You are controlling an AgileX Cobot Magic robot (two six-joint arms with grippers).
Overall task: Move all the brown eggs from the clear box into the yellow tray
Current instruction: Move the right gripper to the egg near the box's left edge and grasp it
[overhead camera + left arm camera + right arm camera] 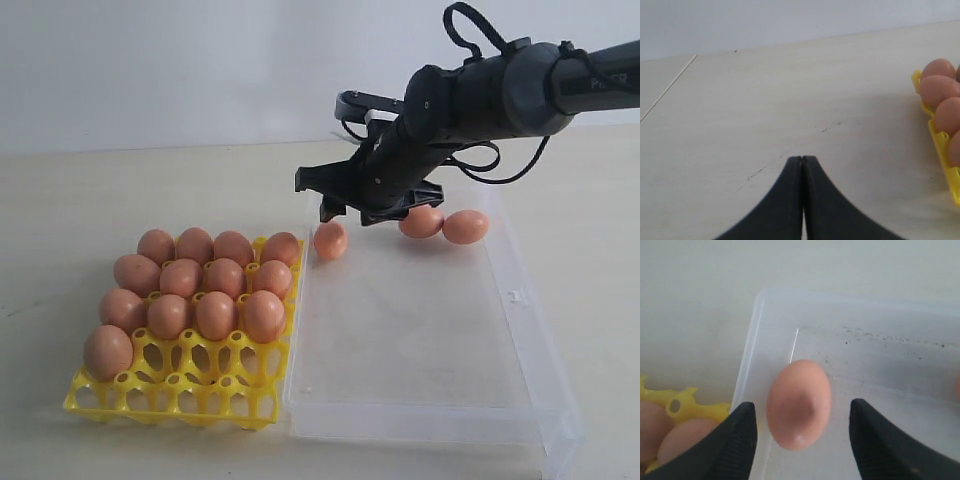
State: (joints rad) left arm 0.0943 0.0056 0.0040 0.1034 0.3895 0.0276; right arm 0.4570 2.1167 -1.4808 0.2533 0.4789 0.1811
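Three brown eggs lie in the clear box [440, 420]: one [331, 240] in its far left corner, two [421, 221] [465, 227] by the far wall. My right gripper [322, 203] hangs open just above the corner egg [799, 404]. That egg lies between its black fingers [742, 440] without touching them. The yellow tray [200, 395] stands left of the box, with several eggs [215, 313] in its far cups and its front row bare. My left gripper [802, 160] is shut on nothing over bare table, with the tray's edge [941, 147] to one side.
The box wall [747, 355] and the tray corner [682, 407] are close beside the corner egg. The right arm [500, 90] reaches over the box's far side. A small clasp [514, 296] sits on the box's right wall. Pale tabletop [765, 100] surrounds everything.
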